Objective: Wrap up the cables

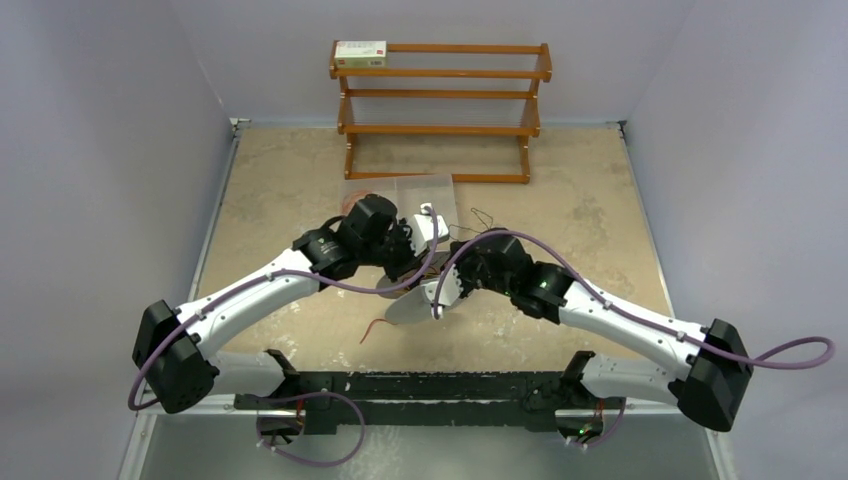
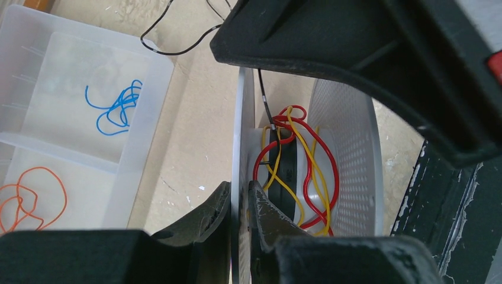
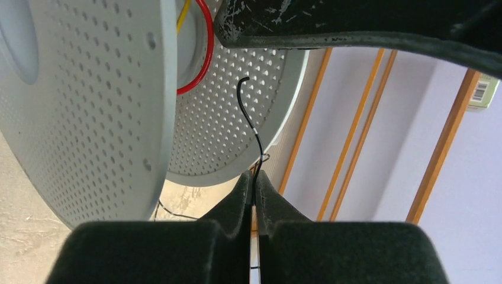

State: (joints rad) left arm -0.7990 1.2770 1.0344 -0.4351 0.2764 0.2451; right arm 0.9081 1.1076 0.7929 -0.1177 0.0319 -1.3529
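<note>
In the left wrist view, the grey-white perforated spool (image 2: pixel 349 148) stands on edge. My left gripper (image 2: pixel 240 192) is shut on its near flange, one finger on each side. Red cable (image 2: pixel 332 160) and yellow cable (image 2: pixel 311 171) are looped loosely round the hub. A black cable (image 2: pixel 263 100) runs up from the hub. In the right wrist view, my right gripper (image 3: pixel 254 177) is shut on that black cable (image 3: pixel 253 127) just beside the spool (image 3: pixel 89 89). From above, the spool (image 1: pixel 412 303) sits between the two arms, with a loose red cable (image 1: pixel 375 328) on the table by it.
A clear plastic tray (image 2: pixel 148 118) lies behind the spool, holding a blue wire (image 2: pixel 115 106) and an orange wire (image 2: pixel 29 195). Black wire (image 2: pixel 177 44) trails on the table behind. A wooden rack (image 1: pixel 440 110) with a small box (image 1: pixel 360 53) stands at the back.
</note>
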